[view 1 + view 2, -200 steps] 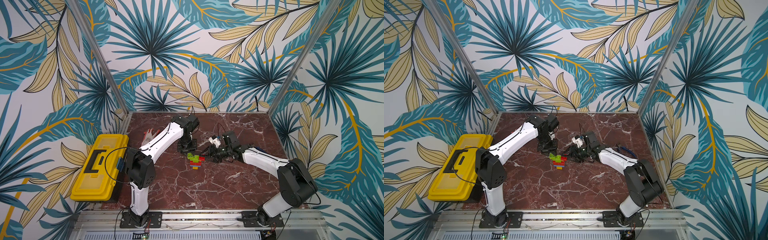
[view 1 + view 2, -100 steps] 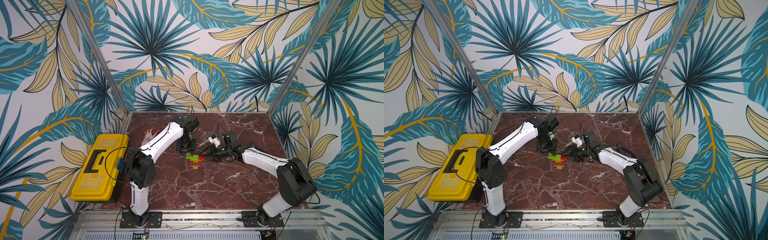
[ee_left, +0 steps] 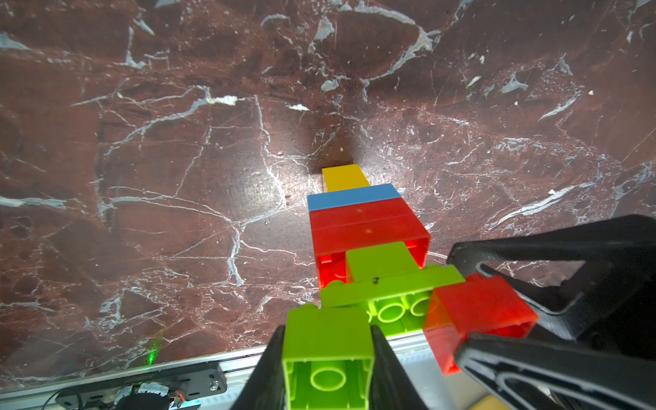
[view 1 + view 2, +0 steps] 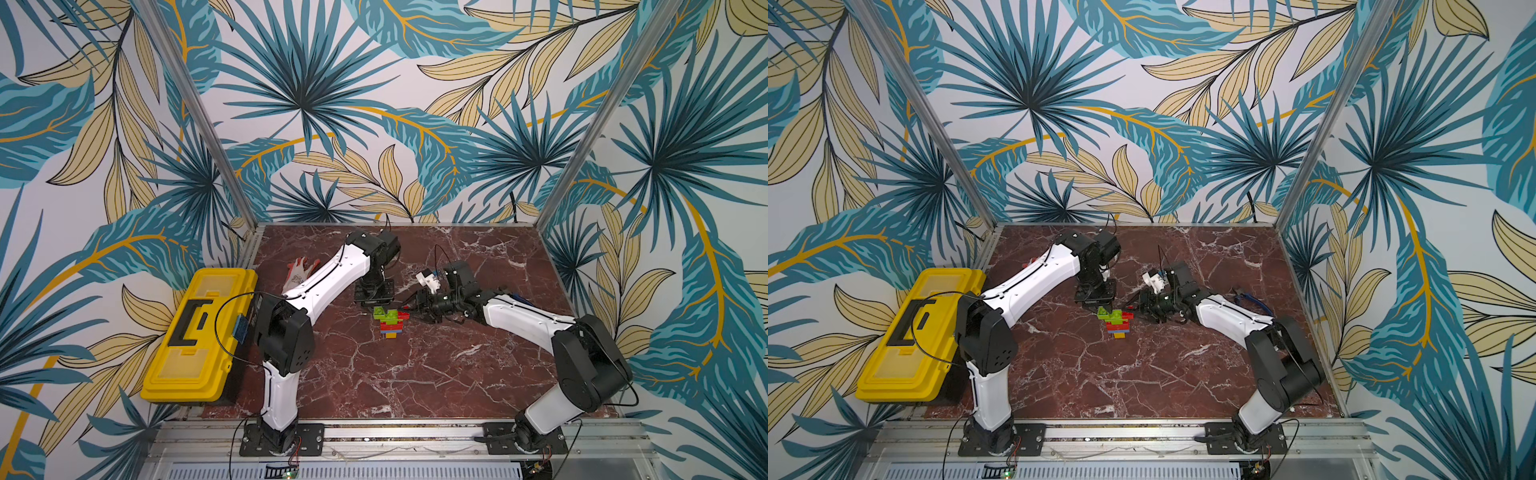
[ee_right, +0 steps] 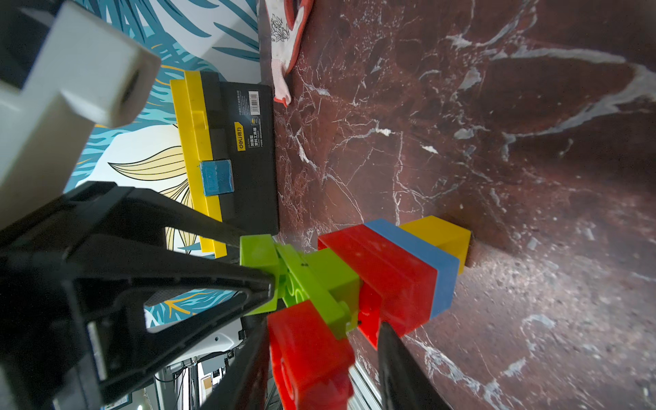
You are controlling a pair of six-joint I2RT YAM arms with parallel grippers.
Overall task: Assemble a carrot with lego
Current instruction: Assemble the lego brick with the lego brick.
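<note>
the left hand (image 3: 328,333) clenches the carrot (image 3: 365,220) by its green top brick (image 3: 328,372), apparently bracing it tip-down on the counter (image 3: 159,159) so the right hand (image 3: 461,309), grasping the small red piece (image 3: 486,312), can seat it.

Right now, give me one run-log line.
left gripper: shut on green brick | right gripper: shut on small red brick beside green plate | carrot: orange tip on table

Palm-leaf wallpaper walls (image 4: 374,104), red marble tabletop (image 4: 415,374), aluminium corner posts (image 4: 202,124)
</note>
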